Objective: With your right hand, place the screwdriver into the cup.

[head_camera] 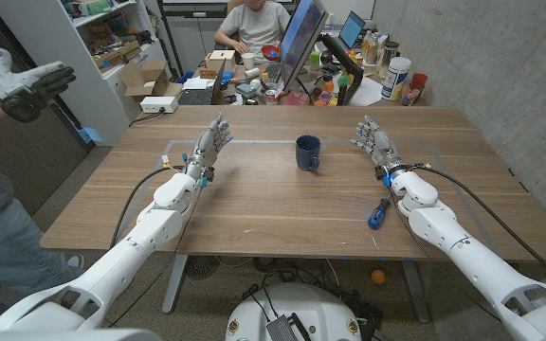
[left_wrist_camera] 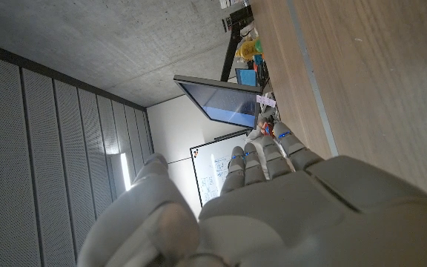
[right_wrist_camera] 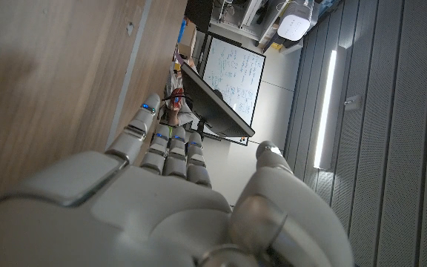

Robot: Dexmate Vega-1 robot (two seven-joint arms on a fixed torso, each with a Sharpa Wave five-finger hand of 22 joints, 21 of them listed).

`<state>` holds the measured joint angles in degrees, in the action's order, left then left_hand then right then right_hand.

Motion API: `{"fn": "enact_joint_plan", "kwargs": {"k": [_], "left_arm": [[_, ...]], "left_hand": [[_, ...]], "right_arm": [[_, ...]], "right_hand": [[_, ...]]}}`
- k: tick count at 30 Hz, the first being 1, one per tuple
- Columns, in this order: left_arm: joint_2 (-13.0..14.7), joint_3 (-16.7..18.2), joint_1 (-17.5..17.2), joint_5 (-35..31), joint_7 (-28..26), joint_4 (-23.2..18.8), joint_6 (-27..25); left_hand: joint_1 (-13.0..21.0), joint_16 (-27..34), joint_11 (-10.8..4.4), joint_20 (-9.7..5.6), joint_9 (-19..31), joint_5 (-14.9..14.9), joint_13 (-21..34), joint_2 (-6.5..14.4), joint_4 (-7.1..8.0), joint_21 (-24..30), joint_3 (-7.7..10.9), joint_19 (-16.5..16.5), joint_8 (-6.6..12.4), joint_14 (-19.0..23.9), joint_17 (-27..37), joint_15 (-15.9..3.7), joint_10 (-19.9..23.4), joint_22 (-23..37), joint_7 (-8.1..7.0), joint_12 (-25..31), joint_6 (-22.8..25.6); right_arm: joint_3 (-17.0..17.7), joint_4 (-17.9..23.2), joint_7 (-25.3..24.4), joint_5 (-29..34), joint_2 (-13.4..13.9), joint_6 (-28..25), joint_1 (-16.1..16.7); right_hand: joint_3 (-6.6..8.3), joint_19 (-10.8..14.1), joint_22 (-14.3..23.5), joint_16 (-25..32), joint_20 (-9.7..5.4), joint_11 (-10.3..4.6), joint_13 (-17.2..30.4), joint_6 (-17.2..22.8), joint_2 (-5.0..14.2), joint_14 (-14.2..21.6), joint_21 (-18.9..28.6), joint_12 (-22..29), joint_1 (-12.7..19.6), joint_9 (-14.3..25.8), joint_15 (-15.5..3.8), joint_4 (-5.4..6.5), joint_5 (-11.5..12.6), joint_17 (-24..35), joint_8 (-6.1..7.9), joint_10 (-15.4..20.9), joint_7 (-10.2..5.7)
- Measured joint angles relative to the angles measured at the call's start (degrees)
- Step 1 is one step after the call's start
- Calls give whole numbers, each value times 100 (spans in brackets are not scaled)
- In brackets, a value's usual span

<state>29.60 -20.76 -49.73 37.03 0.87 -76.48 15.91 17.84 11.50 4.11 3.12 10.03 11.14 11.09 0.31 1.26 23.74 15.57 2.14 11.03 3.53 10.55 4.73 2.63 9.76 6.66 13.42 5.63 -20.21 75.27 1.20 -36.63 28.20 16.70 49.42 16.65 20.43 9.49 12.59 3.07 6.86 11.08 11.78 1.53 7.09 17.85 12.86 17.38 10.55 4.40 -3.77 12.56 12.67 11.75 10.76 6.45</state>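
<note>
where the head view looks down on the wooden tabletop [head_camera: 254, 213], the dark blue cup [head_camera: 308, 152] is seen upright near the middle, toward the far edge, its handle turned to the near side. the screwdriver [head_camera: 378, 212], blue-handled with a black tip, is seen lying on the tabletop nearer the right edge, just beside the right forearm and well apart from the cup. the right robot hand [head_camera: 373, 140] is held up with its fingers spread and nothing in it, toward the far right corner. the left robot hand [head_camera: 210, 144] is held the same way toward the far left corner, fingers apart and empty. a gloved hand of a person [head_camera: 22, 83] is seen at the left, off the tabletop, and a seated person [head_camera: 251, 24] is seen at a cluttered desk behind the far edge.

in the left wrist view, the palm side of the left robot hand [left_wrist_camera: 273, 215] is shown with its fingers stretched out alongside the tabletop [left_wrist_camera: 376, 81], gripping nothing.

in the right wrist view, the right robot hand [right_wrist_camera: 161, 200] is shown likewise, fingers extended beside the tabletop [right_wrist_camera: 58, 74] and the thumb apart, nothing held.
</note>
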Motion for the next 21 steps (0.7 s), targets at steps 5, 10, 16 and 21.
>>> {"fn": "enact_joint_plan", "kwargs": {"k": [5,10,16,21], "left_arm": [[4,40,-62,-23,-26,-84,-47],[1,72,-109,-56,-44,-156,-101],[-10,87,-146,-85,-48,-215,-172],[-34,93,-163,-95,-48,-239,-227]], "left_hand": [[0,0,0,19,0,0,0,0,0,-1,0,19,0,0,0,0,0,0,20,0,21],[22,0,0,43,0,0,0,23,0,-1,0,-5,0,0,0,0,0,0,20,0,21],[22,0,0,51,0,0,0,23,0,-1,0,-13,0,0,-1,0,0,0,20,0,21],[22,0,30,51,-1,0,-1,23,0,-25,0,-13,0,0,-1,0,31,-1,20,0,21]], "right_arm": [[70,31,-2,70,-73,0,49],[169,60,20,141,-149,-32,98],[251,87,48,213,-211,-64,147],[305,140,52,279,-242,-78,193]], "right_hand": [[0,0,0,0,0,0,0,0,0,0,0,0,0,0,0,0,0,0,0,0,0],[0,0,0,0,0,0,0,32,0,-1,0,0,0,0,0,0,0,-7,0,0,-32],[0,-1,-1,0,0,-9,-1,31,0,25,-16,0,0,0,-26,0,0,-17,0,52,-32],[23,-1,-1,0,0,0,-1,62,0,30,-28,0,0,-1,-31,-23,0,-16,0,61,-62]]}}
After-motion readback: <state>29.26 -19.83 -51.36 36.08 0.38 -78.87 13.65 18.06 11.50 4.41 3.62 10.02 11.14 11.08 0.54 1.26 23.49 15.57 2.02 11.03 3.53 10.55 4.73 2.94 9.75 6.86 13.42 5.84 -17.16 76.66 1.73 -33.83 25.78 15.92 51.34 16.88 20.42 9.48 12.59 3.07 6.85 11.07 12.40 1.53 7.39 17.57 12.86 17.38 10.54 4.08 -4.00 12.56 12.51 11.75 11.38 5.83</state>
